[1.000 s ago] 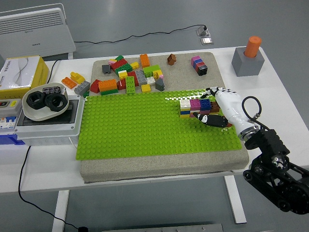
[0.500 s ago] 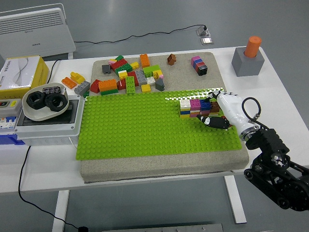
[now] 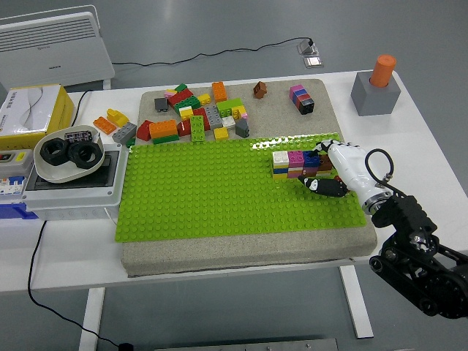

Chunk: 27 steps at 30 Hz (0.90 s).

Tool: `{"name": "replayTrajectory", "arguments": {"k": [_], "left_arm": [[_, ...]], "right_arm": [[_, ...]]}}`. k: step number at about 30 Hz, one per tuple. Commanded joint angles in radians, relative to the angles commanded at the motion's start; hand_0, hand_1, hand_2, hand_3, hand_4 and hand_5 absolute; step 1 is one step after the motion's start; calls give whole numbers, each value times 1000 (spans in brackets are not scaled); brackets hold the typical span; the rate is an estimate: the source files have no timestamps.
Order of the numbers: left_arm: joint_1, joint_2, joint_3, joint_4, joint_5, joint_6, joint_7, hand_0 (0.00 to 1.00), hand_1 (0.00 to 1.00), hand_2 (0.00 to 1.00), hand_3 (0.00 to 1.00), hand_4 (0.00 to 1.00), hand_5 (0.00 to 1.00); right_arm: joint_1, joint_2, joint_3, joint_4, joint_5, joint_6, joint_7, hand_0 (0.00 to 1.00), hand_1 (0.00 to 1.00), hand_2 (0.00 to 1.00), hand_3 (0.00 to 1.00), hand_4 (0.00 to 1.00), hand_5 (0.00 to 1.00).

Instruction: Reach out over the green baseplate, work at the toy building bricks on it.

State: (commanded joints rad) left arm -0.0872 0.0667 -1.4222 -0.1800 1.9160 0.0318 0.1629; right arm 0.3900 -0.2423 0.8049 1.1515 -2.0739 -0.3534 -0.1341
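Right hand (image 3: 330, 170), white-shelled with dark fingertips, lies low over the right end of the green baseplate (image 3: 212, 194), its fingers curled loosely toward the short row of stacked bricks (image 3: 295, 163); whether they grip a brick or only touch the row cannot be told. That row, white, magenta and blue on top with yellow and darker layers beneath, sits with its right half between the fingers, pressed onto the plate near its far right corner. Behind the hand the black arm (image 3: 417, 252) runs back past the desk's right front corner.

Left of the row the baseplate is bare studs all the way to its far-left edge, and bare also along the whole near edge in front of the hand. Beyond the hand, past the plate's far edge, the grey foam pad (image 3: 248, 252) under the plate carries a loose heap of bricks (image 3: 197, 117), well off to the left, plus a brown piece (image 3: 259, 89) and a small multicoloured stack (image 3: 301, 99) closer in. Right of and beyond the hand a grey block with an orange cylinder (image 3: 376, 85) stands on the white desk (image 3: 58, 252). Far to the left sit a grey box with a bowl of black rings (image 3: 67, 153) and a yellow box (image 3: 29, 110). Floor beyond is grey, with a white heater (image 3: 55, 47) and a cable (image 3: 219, 55)
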Motion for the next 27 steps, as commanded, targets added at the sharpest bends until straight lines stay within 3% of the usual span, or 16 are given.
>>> {"name": "replayTrajectory", "arguments": {"k": [18, 27], "left_arm": [[4, 0, -4, 0, 4, 1, 1, 699, 354, 299, 477, 209, 2], [4, 0, -6, 0, 7, 0, 2, 698, 353, 298, 477, 206, 2]], "right_arm": [[6, 0, -12, -1, 9, -2, -1, 768, 777, 820, 628, 815, 501], [10, -7, -7, 37, 0, -10, -4, 768, 777, 819, 628, 817, 503]]}}
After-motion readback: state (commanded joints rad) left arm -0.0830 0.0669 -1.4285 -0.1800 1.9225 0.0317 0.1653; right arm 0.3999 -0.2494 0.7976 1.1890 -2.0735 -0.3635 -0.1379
